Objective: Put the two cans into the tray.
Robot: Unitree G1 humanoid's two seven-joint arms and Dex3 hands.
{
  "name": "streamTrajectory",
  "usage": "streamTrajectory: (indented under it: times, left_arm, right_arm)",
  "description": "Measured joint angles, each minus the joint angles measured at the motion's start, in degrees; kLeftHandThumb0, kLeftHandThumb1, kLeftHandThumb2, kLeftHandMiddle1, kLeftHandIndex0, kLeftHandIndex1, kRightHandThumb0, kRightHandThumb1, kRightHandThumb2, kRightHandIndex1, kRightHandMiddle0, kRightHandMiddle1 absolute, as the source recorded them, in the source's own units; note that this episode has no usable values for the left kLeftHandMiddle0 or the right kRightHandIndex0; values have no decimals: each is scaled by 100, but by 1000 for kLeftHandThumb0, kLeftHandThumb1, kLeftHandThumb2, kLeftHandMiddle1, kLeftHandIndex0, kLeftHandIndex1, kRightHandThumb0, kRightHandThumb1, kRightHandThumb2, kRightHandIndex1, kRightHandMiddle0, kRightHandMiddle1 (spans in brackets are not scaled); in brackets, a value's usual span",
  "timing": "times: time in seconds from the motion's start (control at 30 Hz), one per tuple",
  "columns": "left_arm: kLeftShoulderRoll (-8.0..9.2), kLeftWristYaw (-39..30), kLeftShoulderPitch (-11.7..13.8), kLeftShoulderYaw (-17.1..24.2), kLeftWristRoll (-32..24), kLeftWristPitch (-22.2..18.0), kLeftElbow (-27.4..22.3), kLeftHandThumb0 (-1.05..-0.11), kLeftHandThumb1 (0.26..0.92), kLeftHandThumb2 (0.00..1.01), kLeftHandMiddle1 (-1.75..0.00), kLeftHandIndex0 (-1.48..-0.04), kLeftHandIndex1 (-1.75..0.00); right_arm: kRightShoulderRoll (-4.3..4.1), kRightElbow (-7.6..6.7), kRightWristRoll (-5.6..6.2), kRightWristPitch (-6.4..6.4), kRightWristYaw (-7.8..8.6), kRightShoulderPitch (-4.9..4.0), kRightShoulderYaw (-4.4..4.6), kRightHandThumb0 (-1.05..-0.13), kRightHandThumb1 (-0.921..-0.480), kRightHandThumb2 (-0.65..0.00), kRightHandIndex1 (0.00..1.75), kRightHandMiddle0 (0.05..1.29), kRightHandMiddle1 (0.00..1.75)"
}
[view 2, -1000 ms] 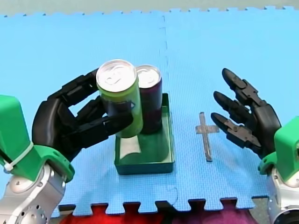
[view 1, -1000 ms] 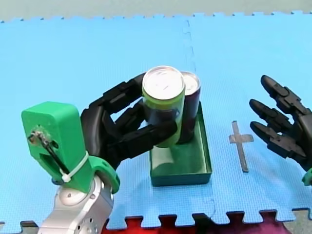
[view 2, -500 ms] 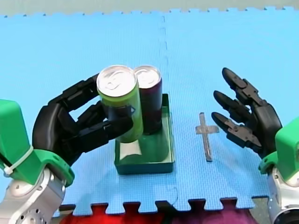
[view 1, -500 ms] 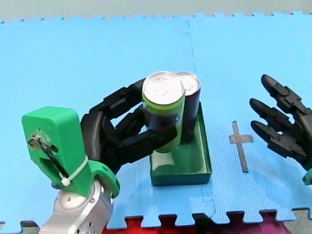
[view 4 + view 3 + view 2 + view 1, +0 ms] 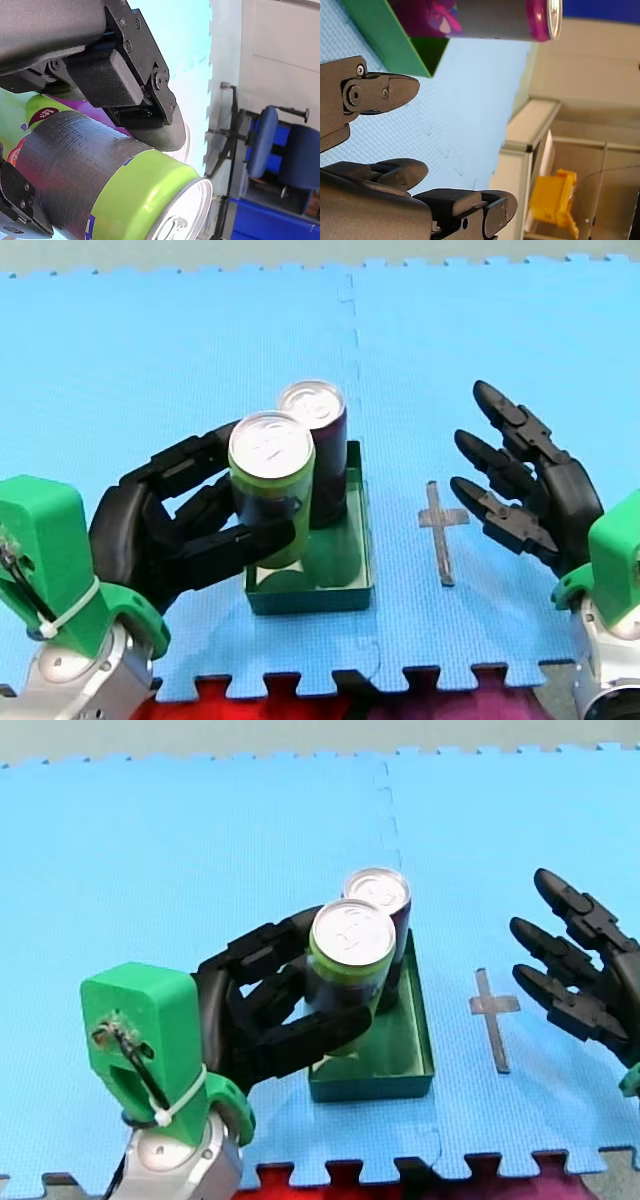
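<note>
Holding the green can (image 5: 270, 490) in your left hand (image 5: 185, 535), you had the fingers and thumb wrapped round its taped middle. The can sat over the near half of the tray (image 5: 361, 540) and seemed to lean a little toward the tray's left wall. Whether its base touched the tray floor could not be told. The purple can (image 5: 318, 445) stood upright at the tray's far end, just beside the green one and perhaps touching it.

That closeness was your main risk, I judged. Letting go while the can leaned could have tipped it against the purple can and knocked both over. It could also have landed its base on the left rim, so that it rolled out onto the blue mat (image 5: 150, 340). Your thumb crossed the can's front above the tray's near-left corner, and it could have dragged the can or shifted the tray on any withdrawal.

Your right hand (image 5: 525, 495) held nothing, out past the tape cross (image 5: 440, 530) toward the mat's right edge, too far off to steady anything.
</note>
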Motion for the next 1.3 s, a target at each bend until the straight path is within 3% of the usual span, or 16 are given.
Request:
streamTrajectory:
  times: [0.7, 1.03, 1.3]
  left_arm:
    - [3, -116, 38, -3, 170, -323, 302, -382, 769, 2, 0, -1267, 0]
    - [0, -142, -28, -11, 190, -332, 366, -382, 775, 2, 0, -1261, 0]
    - [-7, -163, -155, -93, 182, -333, 347, -380, 774, 0, -2, -1261, 0]
  right_arm:
    - [83, -256, 7, 4, -125, 148, 90, -1048, -921, -262, 3, 298, 1]
    - [81, -232, -44, 3, -177, 154, 121, -1048, -921, -264, 2, 296, 0]
    - [46, -72, -57, -1, -175, 123, 111, -1048, -921, -262, 1, 295, 0]
